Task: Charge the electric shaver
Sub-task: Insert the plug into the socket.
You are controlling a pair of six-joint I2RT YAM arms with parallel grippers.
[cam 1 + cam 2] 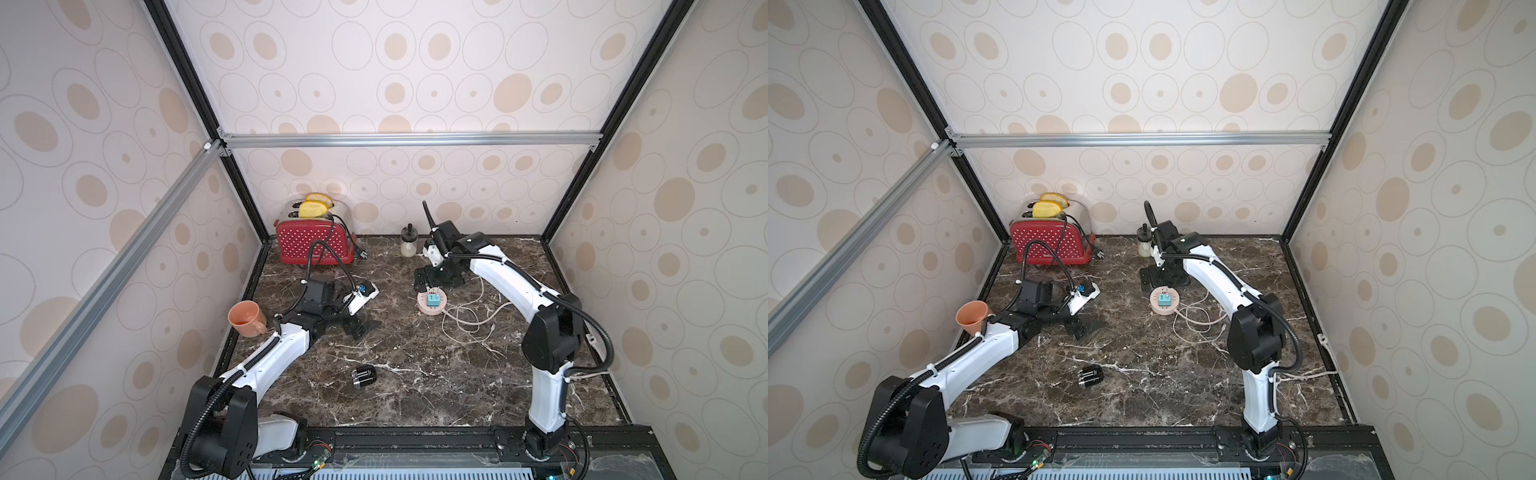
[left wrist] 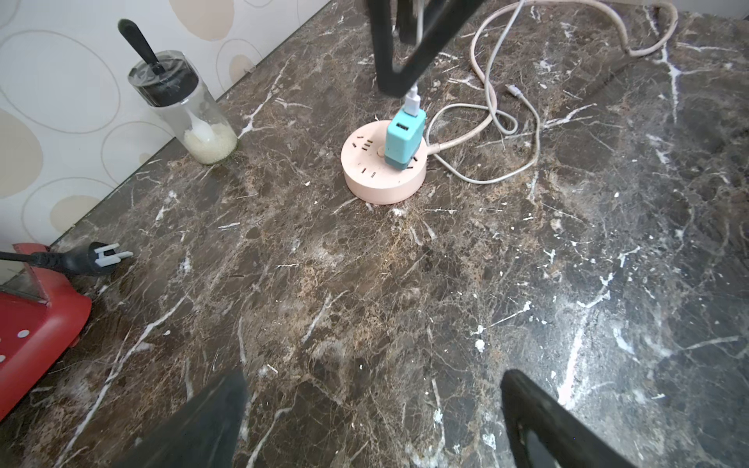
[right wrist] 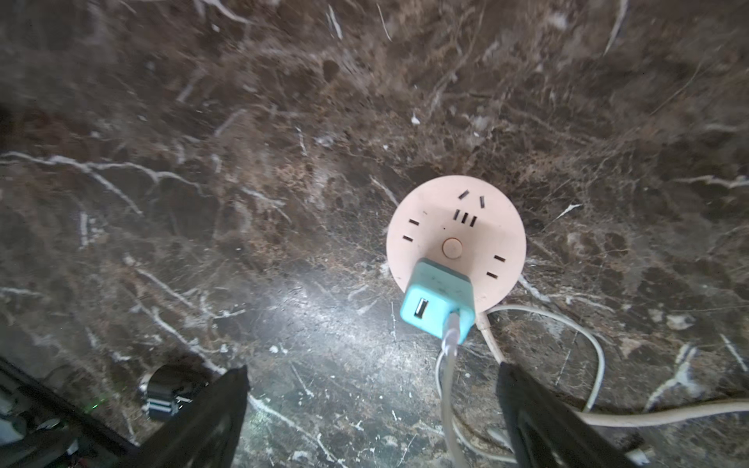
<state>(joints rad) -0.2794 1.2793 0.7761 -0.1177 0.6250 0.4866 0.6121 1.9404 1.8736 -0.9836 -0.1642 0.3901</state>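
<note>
Cable (image 3: 450, 338) seated in adapter (image 3: 437, 304); shaver (image 1: 364, 377) (lower centre of frame) lies unconnected; left fingers (image 2: 194, 425) and right fingers (image 3: 543, 417) apart, empty.

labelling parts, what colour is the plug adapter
The plug adapter is teal; the right wrist view shows it best.

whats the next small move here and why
Probably move the right gripper to the loose end of the cable: its other end already sits in the adapter, the jaws stand open and empty, and the shaver lies untouched.
</note>
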